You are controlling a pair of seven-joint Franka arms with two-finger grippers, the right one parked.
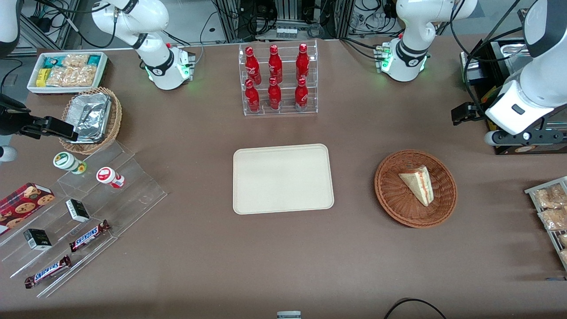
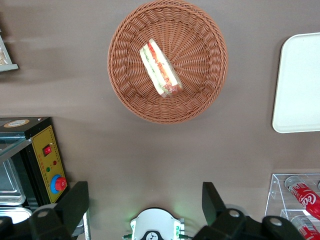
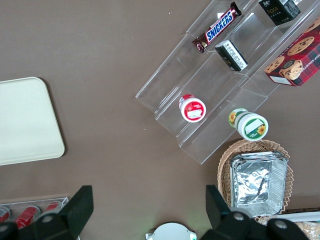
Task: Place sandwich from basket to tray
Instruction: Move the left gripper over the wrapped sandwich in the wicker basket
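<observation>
The left arm's gripper point(image 2: 142, 200) hangs high over the brown table point(image 1: 283, 248), toward the working arm's end. Its two dark fingers point(image 2: 75, 202) are spread wide apart w/ nothing between them; they touch nothing.

Directly below the gripper, a bit nearer the front camera, sits the round reddish-brown wicker basket point(image 1: 392, 190). The sandwich point(image 1: 417, 184) lies inside the basket, a pale triangular wedge w/ red and green filling showing along one long edge. In the wrist view the basket point(image 2: 130, 85) shows whole, w/ the sandwich point(image 2: 160, 68) resting on its woven floor near the middle, well clear of the fingers.

The cream-beige tray point(image 1: 283, 178) lies flat on the table, off to one side of the gripper toward the parked arm's end, apart from the basket. Only one end of the tray point(image 2: 297, 85), with two rounded corners, enters the wrist view.

Other items: a clear rack of red bottles point(image 1: 277, 79) stands farther from the front camera than the tray. A box w/ a yellow panel and red buttons point(image 2: 47, 165) sits close by the gripper at the working arm's end. Far toward the parked arm's end are a tan wicker basket w/ foil point(image 1: 91, 118), clear stepped shelves point(image 1: 88, 212) w/ snack bars and small tubs, and a white bin of packets point(image 1: 66, 71).
</observation>
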